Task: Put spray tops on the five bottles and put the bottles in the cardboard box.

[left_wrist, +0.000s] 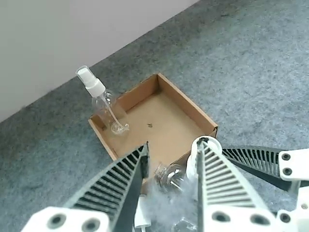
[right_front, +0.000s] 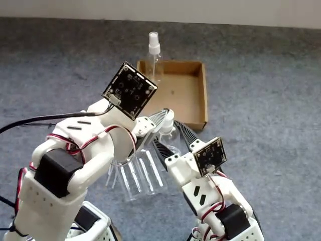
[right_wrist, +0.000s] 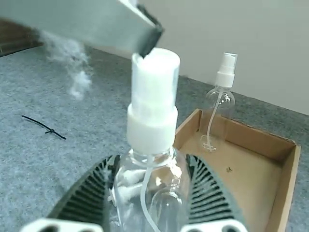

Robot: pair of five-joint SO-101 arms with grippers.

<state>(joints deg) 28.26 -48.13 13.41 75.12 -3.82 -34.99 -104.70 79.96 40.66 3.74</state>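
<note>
Pinching a bottle upright just beside the box, the right pincer grips its clear body, with a spray top on its neck. The left pincer hangs spread above, one finger touching that top. A second bottle stands in a box corner.

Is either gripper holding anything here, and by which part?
The right gripper holds the clear plastic bottle by its body, just below its white spray top. The left gripper is open, one finger touching that top.
</note>
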